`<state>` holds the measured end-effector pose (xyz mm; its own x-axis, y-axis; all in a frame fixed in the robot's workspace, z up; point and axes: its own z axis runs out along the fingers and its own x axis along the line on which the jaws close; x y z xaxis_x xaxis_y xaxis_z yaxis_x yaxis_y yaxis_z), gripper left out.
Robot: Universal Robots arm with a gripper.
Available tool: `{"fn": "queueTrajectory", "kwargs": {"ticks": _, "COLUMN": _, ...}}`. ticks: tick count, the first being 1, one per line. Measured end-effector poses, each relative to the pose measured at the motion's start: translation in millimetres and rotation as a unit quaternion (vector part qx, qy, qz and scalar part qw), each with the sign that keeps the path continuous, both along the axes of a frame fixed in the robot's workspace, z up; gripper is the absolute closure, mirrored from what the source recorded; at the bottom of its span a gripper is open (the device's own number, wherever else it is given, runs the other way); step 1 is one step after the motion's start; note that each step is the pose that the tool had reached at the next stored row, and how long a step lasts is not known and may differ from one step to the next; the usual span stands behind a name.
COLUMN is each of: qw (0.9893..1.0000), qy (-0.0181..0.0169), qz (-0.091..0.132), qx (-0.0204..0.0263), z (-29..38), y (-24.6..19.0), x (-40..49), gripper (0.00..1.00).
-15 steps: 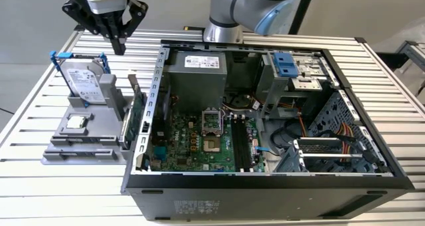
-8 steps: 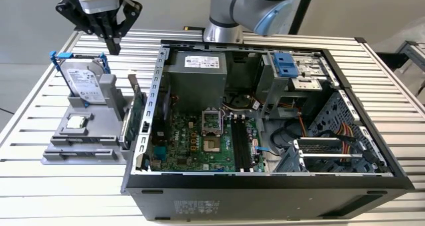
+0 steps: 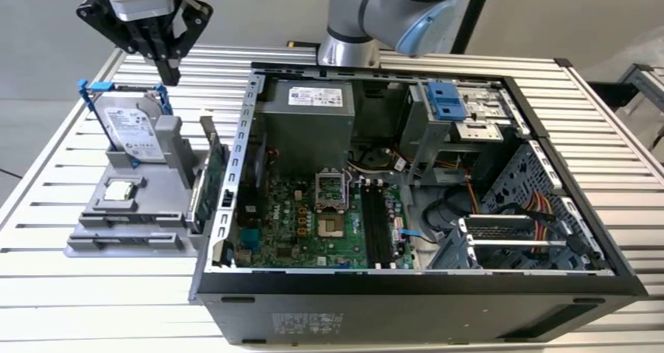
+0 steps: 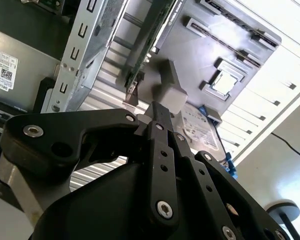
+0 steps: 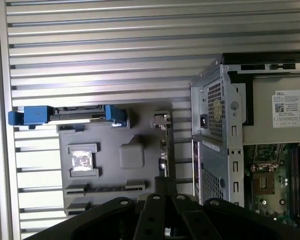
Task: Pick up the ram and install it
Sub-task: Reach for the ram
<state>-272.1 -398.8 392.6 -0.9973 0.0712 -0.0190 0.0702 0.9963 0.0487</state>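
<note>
Claw (image 3: 168, 75): closed, empty, above the grey holder (image 3: 104, 244). Ram (image 3: 213, 188): on edge at the front of the grey holder, in front of the processor. We judge a good approach wants jaws parted, squared to its top edge, centred.

Bright and even all over in the exterior view, with light from above. Soft shine on the ribbed metal table (image 3: 104, 291). Dimmer inside the computer case (image 3: 415, 310), but with the motherboard plain to see. Washed-out white glare on the table slats in the second wrist view. Black and dim on the gripper (image 4: 158, 107) up close.
</note>
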Motion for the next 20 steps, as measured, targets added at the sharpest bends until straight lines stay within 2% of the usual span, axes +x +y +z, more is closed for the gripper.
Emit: {"fn": "queueTrajectory", "kwargs": {"ticks": 20, "qw": 1.0000, "qy": 0.0000, "qz": 0.000, "qx": 0.0000, "z": 0.0, "y": 0.0, "x": -21.8, "gripper": 1.00}}
